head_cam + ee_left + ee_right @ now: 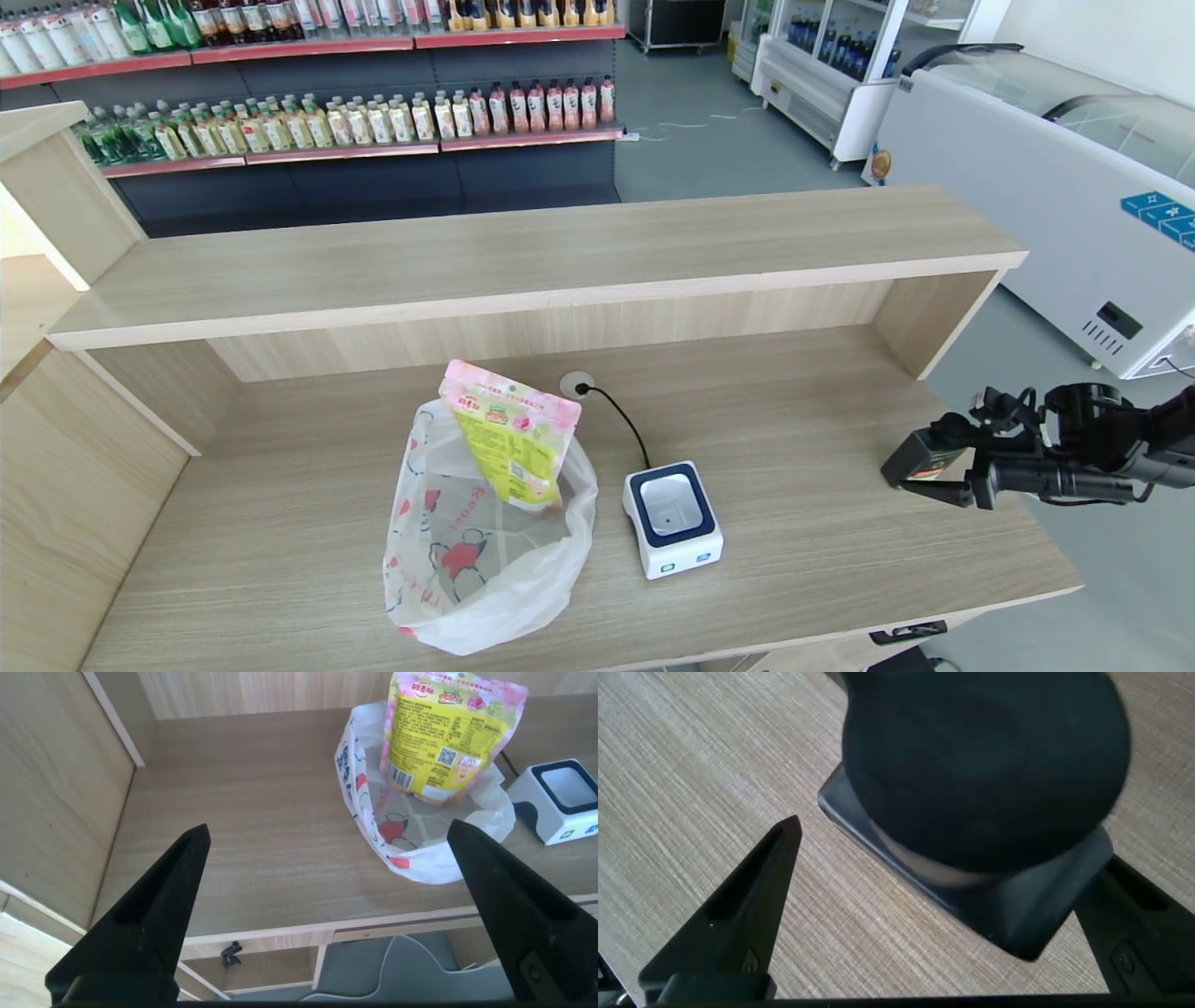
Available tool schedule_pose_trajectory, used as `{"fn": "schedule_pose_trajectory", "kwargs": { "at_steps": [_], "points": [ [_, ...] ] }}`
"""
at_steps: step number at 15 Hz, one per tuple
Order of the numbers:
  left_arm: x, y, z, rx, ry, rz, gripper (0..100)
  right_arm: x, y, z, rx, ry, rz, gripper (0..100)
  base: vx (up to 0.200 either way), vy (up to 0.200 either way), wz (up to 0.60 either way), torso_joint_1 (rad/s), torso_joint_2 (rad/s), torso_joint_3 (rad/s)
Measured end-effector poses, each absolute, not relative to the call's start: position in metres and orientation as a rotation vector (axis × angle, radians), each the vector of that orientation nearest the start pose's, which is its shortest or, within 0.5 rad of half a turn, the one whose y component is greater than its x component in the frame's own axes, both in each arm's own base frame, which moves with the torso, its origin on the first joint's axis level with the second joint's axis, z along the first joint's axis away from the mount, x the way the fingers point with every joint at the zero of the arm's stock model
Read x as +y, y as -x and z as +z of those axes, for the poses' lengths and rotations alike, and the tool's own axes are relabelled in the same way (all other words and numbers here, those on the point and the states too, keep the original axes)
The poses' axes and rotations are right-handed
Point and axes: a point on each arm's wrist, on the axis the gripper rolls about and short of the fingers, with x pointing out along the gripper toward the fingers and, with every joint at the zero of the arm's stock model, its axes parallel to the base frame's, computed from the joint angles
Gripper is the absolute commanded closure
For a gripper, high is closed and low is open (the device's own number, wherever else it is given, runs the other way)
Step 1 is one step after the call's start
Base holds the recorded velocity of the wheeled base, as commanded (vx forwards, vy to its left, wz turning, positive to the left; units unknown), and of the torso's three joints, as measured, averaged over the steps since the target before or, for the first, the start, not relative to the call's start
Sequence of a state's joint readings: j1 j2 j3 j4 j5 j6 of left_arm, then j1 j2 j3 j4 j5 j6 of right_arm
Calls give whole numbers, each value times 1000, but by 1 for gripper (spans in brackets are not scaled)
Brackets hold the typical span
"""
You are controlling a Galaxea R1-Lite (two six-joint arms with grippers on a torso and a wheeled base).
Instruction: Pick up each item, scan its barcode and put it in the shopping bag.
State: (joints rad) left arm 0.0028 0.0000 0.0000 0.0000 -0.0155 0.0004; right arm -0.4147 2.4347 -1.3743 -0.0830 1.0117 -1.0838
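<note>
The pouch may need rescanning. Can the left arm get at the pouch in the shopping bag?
Probably yes. The pouch sticks up out of the open shopping bag, and nothing stands between it and the left gripper, whose jaws are apart. The scanner sits to the right of the bag.

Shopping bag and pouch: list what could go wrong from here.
The pouch stands tall, sticking out of the shopping bag, so it could tip out or block the next item. The bag is limp thin plastic; a nudge might close its mouth. The dark item at the right pincer is near the right edge of the table and could fall off if dropped.
</note>
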Motion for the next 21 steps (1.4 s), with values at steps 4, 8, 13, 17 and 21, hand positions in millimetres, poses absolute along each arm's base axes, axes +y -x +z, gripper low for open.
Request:
{"fn": "schedule_pose_trajectory", "kwargs": {
  "at_steps": [4, 8, 13, 17, 21],
  "points": [
    [0, 23, 75, 0, 0, -13, 0, -148, -412, -2, 349, 359, 868, 0, 0, 0, 0, 0, 0, 0],
    [0, 23, 75, 0, 0, -13, 0, -142, -420, -5, 328, 365, 891, 0, 0, 0, 0, 0, 0, 0],
    [0, 23, 75, 0, 0, -13, 0, -141, -425, -6, 313, 366, 885, 100, 0, 0, 0, 0, 0, 0],
    [0, 23, 75, 0, 0, -13, 0, -140, -425, 1, 282, 399, 876, 100, 0, 0, 0, 0, 0, 0],
    [0, 23, 75, 0, 0, -13, 0, -140, -415, 45, 162, 434, 895, 100, 0, 0, 0, 0, 0, 0]
  ]
}}
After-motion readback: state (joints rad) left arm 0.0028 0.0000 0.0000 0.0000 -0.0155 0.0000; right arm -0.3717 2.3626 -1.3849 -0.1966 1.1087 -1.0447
